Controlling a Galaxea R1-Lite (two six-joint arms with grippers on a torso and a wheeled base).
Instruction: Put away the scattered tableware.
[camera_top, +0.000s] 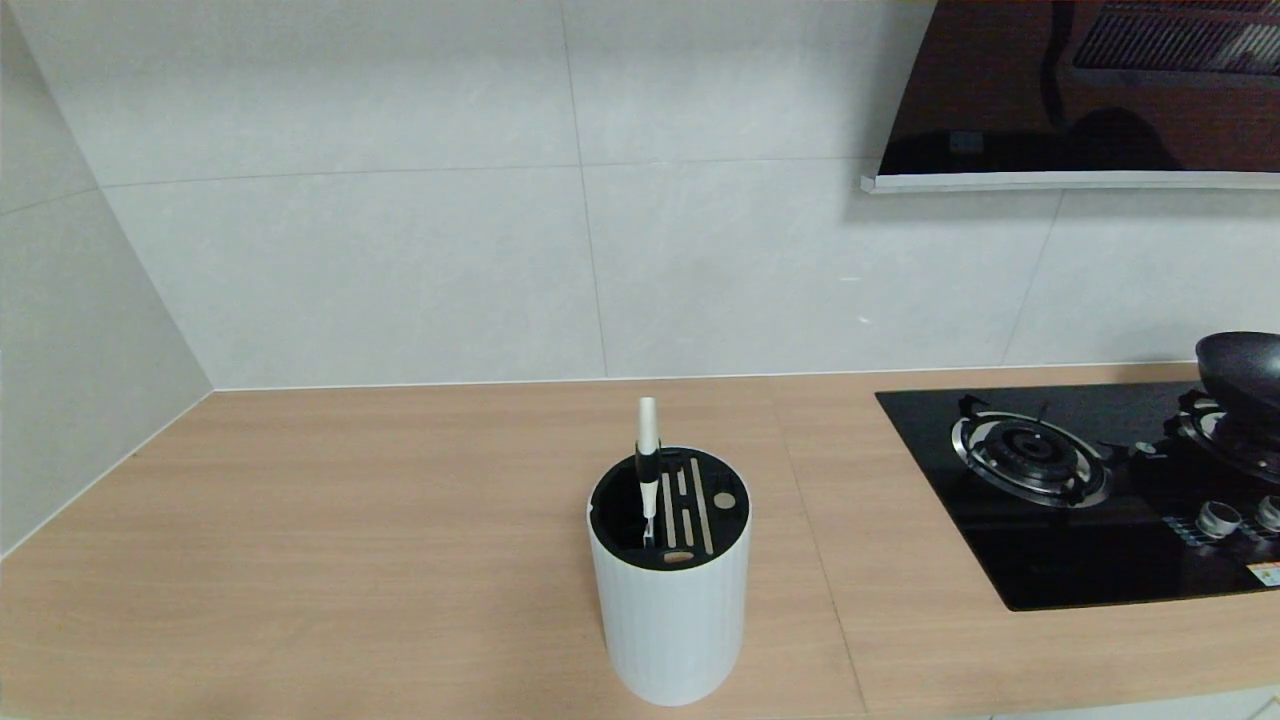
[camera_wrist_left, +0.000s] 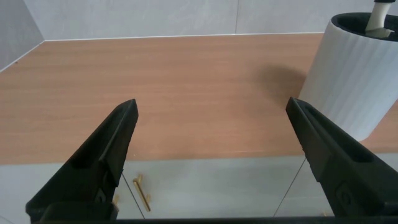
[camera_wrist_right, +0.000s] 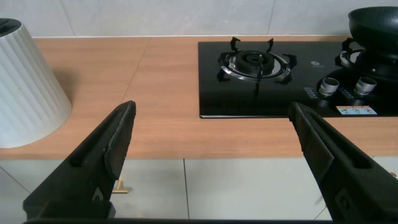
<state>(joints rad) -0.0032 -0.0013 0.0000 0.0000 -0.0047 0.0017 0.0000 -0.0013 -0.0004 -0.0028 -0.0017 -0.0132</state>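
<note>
Both end effectors wide open and empty: left end effector (camera_wrist_left: 210, 107), right end effector (camera_wrist_right: 212, 110), low before the worktop edge.

I hold nothing. The white ribbed cylindrical holder with a black slotted top (camera_top: 668, 590) stands on the light wooden worktop (camera_top: 350, 520), and one cream-handled utensil (camera_top: 648, 470) stands upright in its open compartment. I see no other loose tableware, so I judge the task is nearly finished. If a piece remains, I should find it first, grip it by the handle, and lower it straight into a free slot, so the holder does not tip.
</note>
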